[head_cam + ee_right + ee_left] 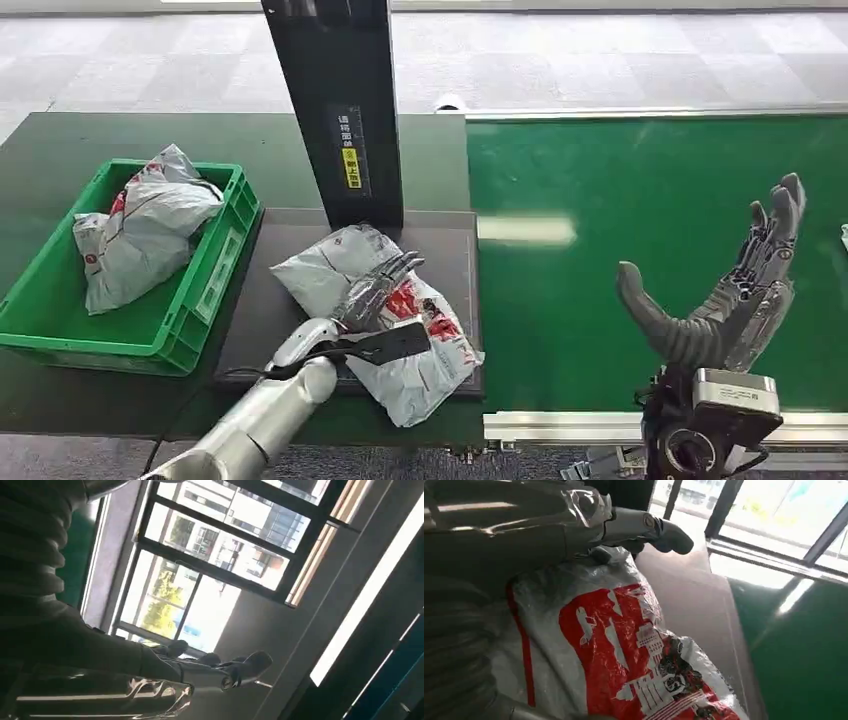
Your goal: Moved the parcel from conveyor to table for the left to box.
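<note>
A grey plastic parcel with a red and black print lies on the dark mat of the table, beside the conveyor. My left hand rests on top of it, fingers stretched flat across the wrapping and the thumb out to the side. In the left wrist view the parcel lies close under the hand, whose fingers stay straight above the wrapping. My right hand stands raised over the green conveyor belt, fingers apart and holding nothing. The right wrist view has those fingers against windows.
A green crate stands on the table left of the mat, with a grey parcel in it. A black post rises just behind the mat. The conveyor's metal rail runs along the near edge.
</note>
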`<action>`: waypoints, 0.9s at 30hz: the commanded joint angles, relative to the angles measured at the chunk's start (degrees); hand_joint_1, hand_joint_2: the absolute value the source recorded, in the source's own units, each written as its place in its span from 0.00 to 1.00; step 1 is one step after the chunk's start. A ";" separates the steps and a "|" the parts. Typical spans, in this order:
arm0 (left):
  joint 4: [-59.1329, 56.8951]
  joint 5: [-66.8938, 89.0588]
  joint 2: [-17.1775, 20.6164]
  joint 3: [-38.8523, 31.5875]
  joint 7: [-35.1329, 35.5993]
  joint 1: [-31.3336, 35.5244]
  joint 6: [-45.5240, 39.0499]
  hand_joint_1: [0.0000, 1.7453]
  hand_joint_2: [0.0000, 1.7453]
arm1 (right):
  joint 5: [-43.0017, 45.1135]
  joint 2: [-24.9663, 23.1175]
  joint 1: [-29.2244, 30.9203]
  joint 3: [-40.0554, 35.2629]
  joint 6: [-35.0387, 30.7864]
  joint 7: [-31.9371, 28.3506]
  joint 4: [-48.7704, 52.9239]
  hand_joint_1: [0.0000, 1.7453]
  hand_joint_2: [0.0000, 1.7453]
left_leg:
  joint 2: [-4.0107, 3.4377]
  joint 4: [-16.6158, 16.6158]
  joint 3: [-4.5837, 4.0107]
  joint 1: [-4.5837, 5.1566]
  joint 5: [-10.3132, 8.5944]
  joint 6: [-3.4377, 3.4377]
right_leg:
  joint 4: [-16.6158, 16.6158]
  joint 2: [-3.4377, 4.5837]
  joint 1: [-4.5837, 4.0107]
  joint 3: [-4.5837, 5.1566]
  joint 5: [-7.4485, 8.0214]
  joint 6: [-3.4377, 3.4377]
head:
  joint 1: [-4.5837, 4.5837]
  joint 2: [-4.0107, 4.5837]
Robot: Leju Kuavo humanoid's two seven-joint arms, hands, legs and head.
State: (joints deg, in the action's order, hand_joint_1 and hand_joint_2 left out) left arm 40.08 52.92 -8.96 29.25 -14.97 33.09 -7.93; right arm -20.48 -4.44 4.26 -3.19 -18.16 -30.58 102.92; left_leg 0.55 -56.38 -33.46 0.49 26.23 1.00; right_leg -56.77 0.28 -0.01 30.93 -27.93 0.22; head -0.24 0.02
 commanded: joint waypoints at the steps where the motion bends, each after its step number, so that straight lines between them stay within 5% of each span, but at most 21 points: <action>1: -18.17 2.87 -0.59 5.26 3.00 5.25 7.26 1.00 1.00 | -1.31 -0.82 1.93 -1.10 0.19 1.42 -5.57 0.00 1.00 | -0.08 0.13 0.23 -0.02 -0.03 -0.09 | 0.14 0.02 -0.02 -0.24 0.08 0.02 | 0.00 0.00; 14: -16.91 3.06 -0.37 4.28 1.16 4.84 6.99 1.00 1.00 | -0.36 -0.67 -0.79 0.05 0.07 1.18 -3.60 0.00 1.00 | -0.18 0.41 0.68 -0.06 -0.26 -0.18 | 0.39 0.00 -0.05 -0.68 0.30 0.07 | 0.00 0.00; 18: -13.29 1.65 -0.49 0.85 0.08 3.66 -1.27 1.00 1.00 | 0.09 -0.91 -2.47 1.13 0.12 1.05 -2.16 0.00 1.00 | 0.00 0.16 0.90 -0.02 -0.04 -0.07 | 0.17 -0.15 -0.02 -0.95 0.04 0.06 | 0.00 0.00; 22: 0.90 -5.70 1.02 -8.09 -4.24 0.52 -7.28 1.00 1.00 | 1.53 -1.60 -3.73 2.42 1.49 0.77 -0.70 0.00 1.00 | 0.02 0.05 0.74 -0.03 -0.02 -0.05 | 0.05 -0.14 -0.03 -0.76 0.01 0.06 | 0.00 0.00; 27: 40.25 -21.09 4.57 -17.47 -9.61 -8.25 -15.59 1.00 1.00 | 2.88 -2.36 -6.06 3.75 1.82 0.11 1.08 0.00 1.00 | 0.00 -0.05 0.33 -0.06 -0.02 -0.07 | -0.04 -0.13 -0.06 -0.33 -0.01 0.05 | 0.00 0.00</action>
State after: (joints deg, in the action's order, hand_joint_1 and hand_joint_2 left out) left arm 36.98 46.55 -9.42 26.26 -19.77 34.49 -16.42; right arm -19.22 -5.25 0.75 -2.51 -16.90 -29.70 102.59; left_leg 0.61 -56.35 -32.91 0.48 26.21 1.01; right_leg -56.77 0.13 -0.02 30.38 -27.97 0.26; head -0.24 0.02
